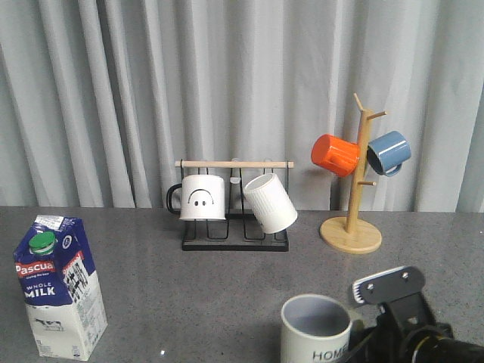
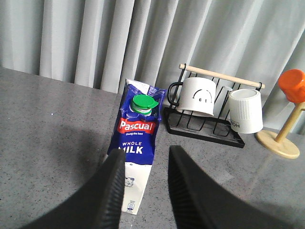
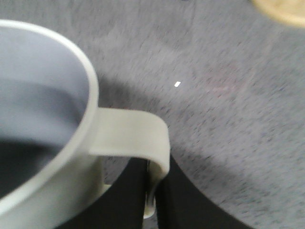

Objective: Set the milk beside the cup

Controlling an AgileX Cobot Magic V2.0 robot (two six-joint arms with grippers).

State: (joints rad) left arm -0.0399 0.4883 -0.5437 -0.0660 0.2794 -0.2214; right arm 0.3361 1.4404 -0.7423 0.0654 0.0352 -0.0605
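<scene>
The milk (image 1: 59,287) is a tall blue-and-white carton with a green cap. It stands upright at the table's front left. In the left wrist view the milk (image 2: 138,143) stands just beyond my left gripper (image 2: 147,157), which is open, its black fingers to either side of the carton's lower part and apart from it. The cup (image 1: 315,329), a pale cream mug with a grey-blue inside and dark lettering, stands at the front centre-right. My right gripper (image 1: 361,339) is shut on the cup's handle (image 3: 143,138), which the right wrist view shows pinched between the two black fingers (image 3: 128,195).
A black wire rack (image 1: 234,243) at the back holds a white smiley-face mug (image 1: 203,198) and a tilted white ribbed mug (image 1: 270,203). A wooden mug tree (image 1: 352,227) at the back right carries an orange mug (image 1: 335,155) and a blue mug (image 1: 389,153). Grey curtains hang behind.
</scene>
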